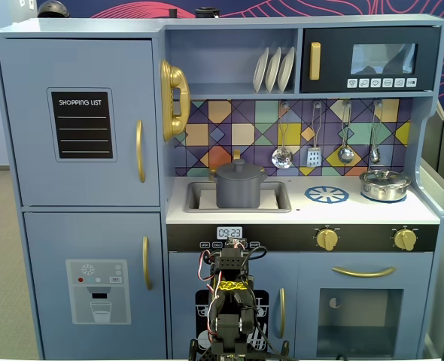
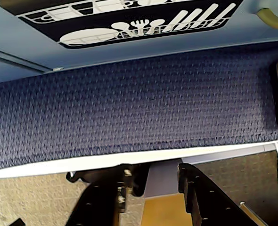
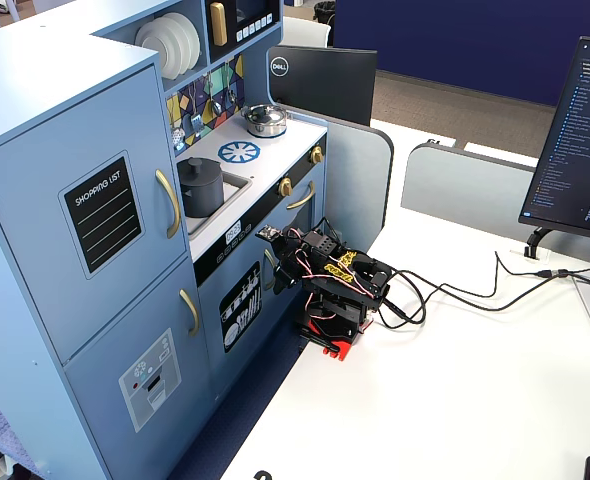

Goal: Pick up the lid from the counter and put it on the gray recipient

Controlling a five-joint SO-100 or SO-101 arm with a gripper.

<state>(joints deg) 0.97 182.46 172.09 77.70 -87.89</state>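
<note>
The gray recipient stands in the sink of the toy kitchen. The lid, a dark-gray disc with a knob, lies on top of it. Both also show in the other fixed view, the recipient with the lid on it. My arm is folded low on the white table in front of the kitchen's lower doors, just below the counter. In the wrist view my gripper is open and empty, its jaws apart over the table edge and blue carpet.
A shiny steel pot with its own lid stands at the counter's right, beside the blue-white burner pattern. Utensils hang on the back wall. Cables and a monitor lie to the arm's right.
</note>
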